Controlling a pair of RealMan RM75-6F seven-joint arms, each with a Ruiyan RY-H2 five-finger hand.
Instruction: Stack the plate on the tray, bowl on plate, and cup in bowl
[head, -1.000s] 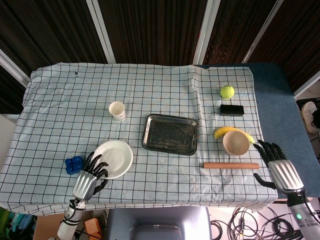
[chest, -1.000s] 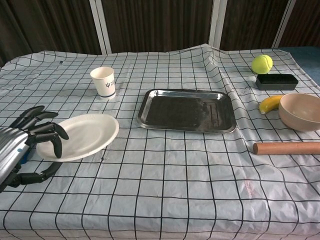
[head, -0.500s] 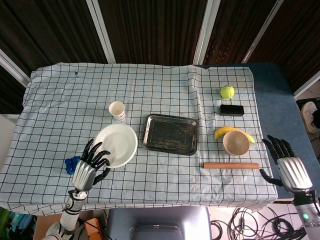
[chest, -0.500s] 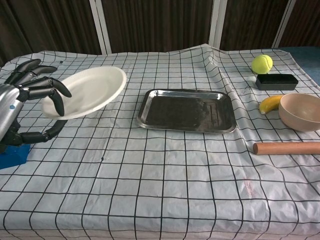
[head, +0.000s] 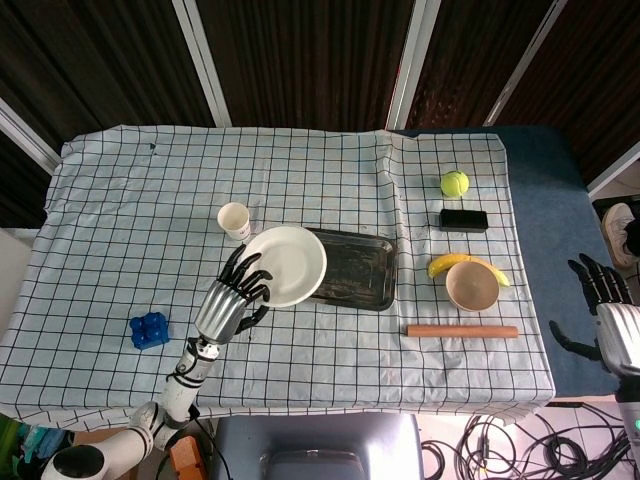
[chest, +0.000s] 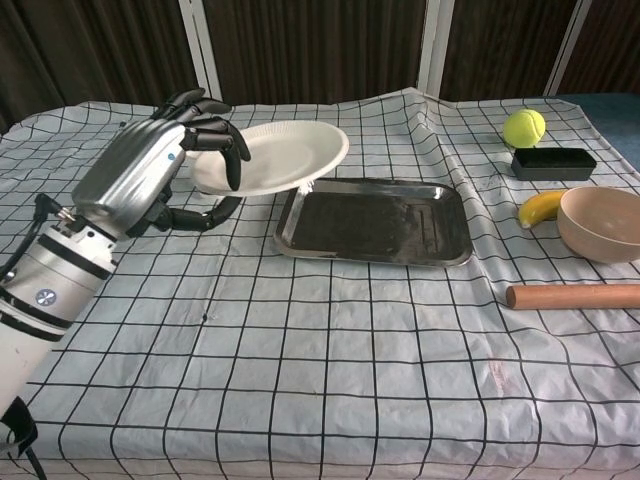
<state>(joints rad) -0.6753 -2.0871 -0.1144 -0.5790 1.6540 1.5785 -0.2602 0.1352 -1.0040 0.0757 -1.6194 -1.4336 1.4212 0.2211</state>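
Note:
My left hand (head: 232, 297) (chest: 165, 165) grips the near-left rim of a white plate (head: 287, 265) (chest: 280, 157) and holds it in the air, over the left edge of the dark metal tray (head: 352, 272) (chest: 375, 222). A paper cup (head: 233, 219) stands on the cloth left of the tray; in the chest view the hand and plate hide it. The tan bowl (head: 471, 285) (chest: 602, 222) sits at the right, next to a banana (head: 452, 262). My right hand (head: 611, 318) hangs off the table's right edge, fingers spread, holding nothing.
A wooden rolling pin (head: 462, 330) (chest: 572, 295) lies in front of the bowl. A tennis ball (head: 454, 183) (chest: 524, 127) and a black box (head: 464, 218) (chest: 553, 161) sit at the far right. A blue block (head: 148, 329) rests near the front left.
My left hand has lifted the plate off the cloth and carried it right to the tray's left edge. My right hand has drawn back, off the table's right side.

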